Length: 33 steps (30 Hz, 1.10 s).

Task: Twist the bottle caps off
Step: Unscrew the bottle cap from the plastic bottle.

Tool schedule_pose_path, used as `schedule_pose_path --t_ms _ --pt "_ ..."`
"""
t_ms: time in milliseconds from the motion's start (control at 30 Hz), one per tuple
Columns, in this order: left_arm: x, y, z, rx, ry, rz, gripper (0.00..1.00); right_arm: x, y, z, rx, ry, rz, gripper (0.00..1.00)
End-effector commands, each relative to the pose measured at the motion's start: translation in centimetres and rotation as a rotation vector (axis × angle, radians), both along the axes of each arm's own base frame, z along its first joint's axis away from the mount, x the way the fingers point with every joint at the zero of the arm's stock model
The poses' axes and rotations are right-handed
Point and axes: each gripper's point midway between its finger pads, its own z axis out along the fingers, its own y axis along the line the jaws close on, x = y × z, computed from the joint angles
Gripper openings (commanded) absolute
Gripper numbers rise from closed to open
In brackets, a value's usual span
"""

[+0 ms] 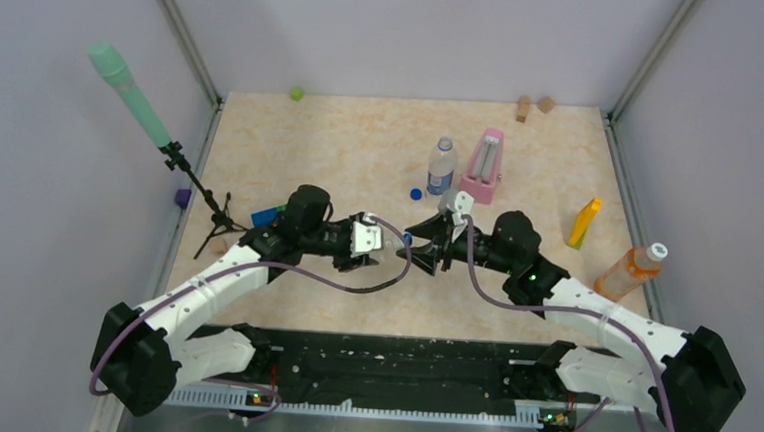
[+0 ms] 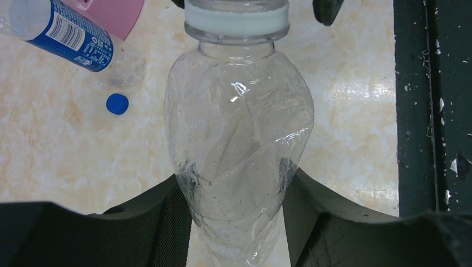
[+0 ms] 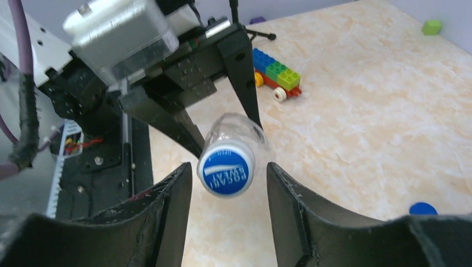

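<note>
Clamping the clear bottle (image 2: pixel 239 128) level above mid-table, our left gripper (image 2: pixel 236 181) squeezes its body. Our right gripper (image 3: pixel 228 169) stands released, 1 finger each side of the white cap (image 3: pixel 226 168), not touching it. We see 1 blue cap (image 2: pixel 117 103) lying loose on the table (image 2: pixel 55 156) beside the labelled bottle (image 1: pixel 442 166).

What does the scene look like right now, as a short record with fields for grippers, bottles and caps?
left gripper: shut on clear bottle
right gripper: open, fingers flanking white-rimmed cap, gaps both sides
blue cap: loose on table
orange bottle: white cap on
blue-label bottle: standing by pink metronome
</note>
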Motion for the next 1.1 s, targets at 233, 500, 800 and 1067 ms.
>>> schedule_pose_path --t_ms 233,500,800,1067 --pt "2.1 0.3 2.0 -0.010 -0.098 0.079 0.00 0.6 -3.0 6.3 0.420 0.195 -0.212 0.61" --pt "2.6 0.2 2.7 -0.033 -0.138 0.096 0.00 2.3 -1.3 5.4 0.442 0.627 -0.293 0.57" --pt "3.0 0.4 3.1 -0.028 -0.156 0.113 0.00 2.6 -0.6 3.6 0.378 0.705 -0.319 0.51" --pt "3.2 0.3 2.6 -0.028 -0.151 0.117 0.00 3.3 0.6 3.0 0.321 0.699 -0.303 0.47"
